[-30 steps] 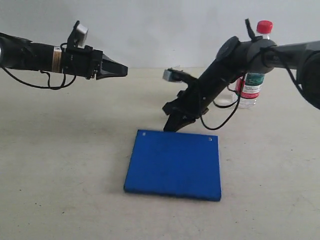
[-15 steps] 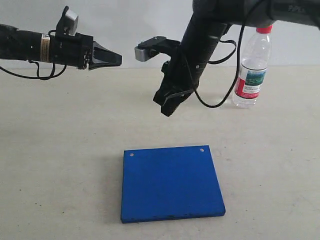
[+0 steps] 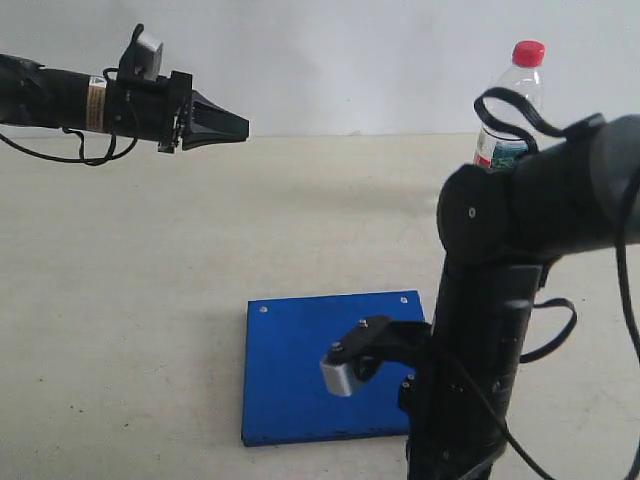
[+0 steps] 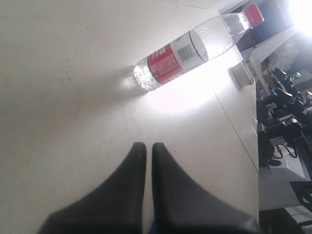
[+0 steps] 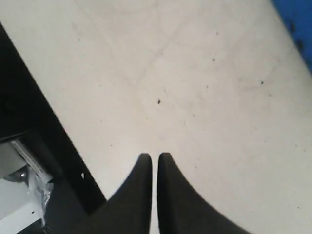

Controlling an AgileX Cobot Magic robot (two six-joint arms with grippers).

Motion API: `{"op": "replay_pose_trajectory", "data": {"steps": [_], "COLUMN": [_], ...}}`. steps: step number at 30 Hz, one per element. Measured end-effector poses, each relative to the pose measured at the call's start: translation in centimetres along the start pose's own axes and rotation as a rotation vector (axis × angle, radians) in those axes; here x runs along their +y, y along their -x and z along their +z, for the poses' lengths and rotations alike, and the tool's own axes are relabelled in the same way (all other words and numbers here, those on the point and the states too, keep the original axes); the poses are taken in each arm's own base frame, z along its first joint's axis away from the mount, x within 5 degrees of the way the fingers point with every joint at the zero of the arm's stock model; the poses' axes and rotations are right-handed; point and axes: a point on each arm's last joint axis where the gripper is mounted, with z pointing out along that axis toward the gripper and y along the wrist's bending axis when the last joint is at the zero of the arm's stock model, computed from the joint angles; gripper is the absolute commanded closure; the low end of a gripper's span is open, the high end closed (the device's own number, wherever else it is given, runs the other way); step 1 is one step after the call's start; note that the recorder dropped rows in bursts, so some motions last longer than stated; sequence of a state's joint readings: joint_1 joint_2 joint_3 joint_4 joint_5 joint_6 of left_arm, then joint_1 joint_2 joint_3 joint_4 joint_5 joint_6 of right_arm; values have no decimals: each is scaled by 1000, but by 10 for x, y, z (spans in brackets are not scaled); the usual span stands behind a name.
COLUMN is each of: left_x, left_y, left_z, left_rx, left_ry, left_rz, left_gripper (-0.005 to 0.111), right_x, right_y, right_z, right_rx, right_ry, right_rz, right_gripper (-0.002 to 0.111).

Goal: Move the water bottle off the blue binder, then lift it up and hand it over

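The water bottle [image 3: 518, 92] stands upright on the table at the back right, off the blue binder [image 3: 300, 350], and my right arm hides its lower half. In the left wrist view the water bottle [image 4: 187, 52] shows whole, with red cap and red label. My left gripper [image 3: 238, 125] hovers high at the left, shut and empty, pointing right; its fingers [image 4: 138, 161] nearly touch. My right gripper [image 5: 154, 157] is shut and empty over bare table near the front edge; a corner of the blue binder [image 5: 298, 23] shows beside it. In the exterior view its fingers are below the frame.
My right arm [image 3: 500, 290] fills the near right and overlaps the binder's right edge. The table's front edge [image 5: 46, 129] drops off close to the right gripper. Beyond the table's far edge stand a white cup [image 4: 242, 73] and cluttered equipment [image 4: 285, 126].
My right arm swung from the binder's far side to the near front right, low over the table. The left gripper stayed about where it was, still shut.
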State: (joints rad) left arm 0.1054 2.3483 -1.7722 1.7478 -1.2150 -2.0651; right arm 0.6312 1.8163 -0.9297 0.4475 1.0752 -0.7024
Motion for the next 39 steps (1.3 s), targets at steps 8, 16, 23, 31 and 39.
{"op": "replay_pose_trajectory", "data": {"steps": [8, 16, 23, 31, 39], "left_x": [-22, -13, -8, 4, 26], "left_y": [-11, -22, -21, -30, -40], "left_z": [44, 57, 51, 56, 63], "left_rx": [80, 110, 100, 112, 103], "left_ry": [-60, -74, -64, -64, 4], "left_rz": [54, 37, 42, 17, -20], "left_gripper": [102, 102, 102, 102, 102], "right_x": [-16, -36, -76, -80, -47], "right_y": [4, 25, 17, 5, 15], "right_z": [13, 0, -25, -30, -11], "right_rx": [-165, -463, -683, -556, -436], "right_ry": [-169, -367, -431, -367, -323], "right_rz": [116, 230, 527, 529, 362], "right_gripper": [109, 109, 109, 109, 109]}}
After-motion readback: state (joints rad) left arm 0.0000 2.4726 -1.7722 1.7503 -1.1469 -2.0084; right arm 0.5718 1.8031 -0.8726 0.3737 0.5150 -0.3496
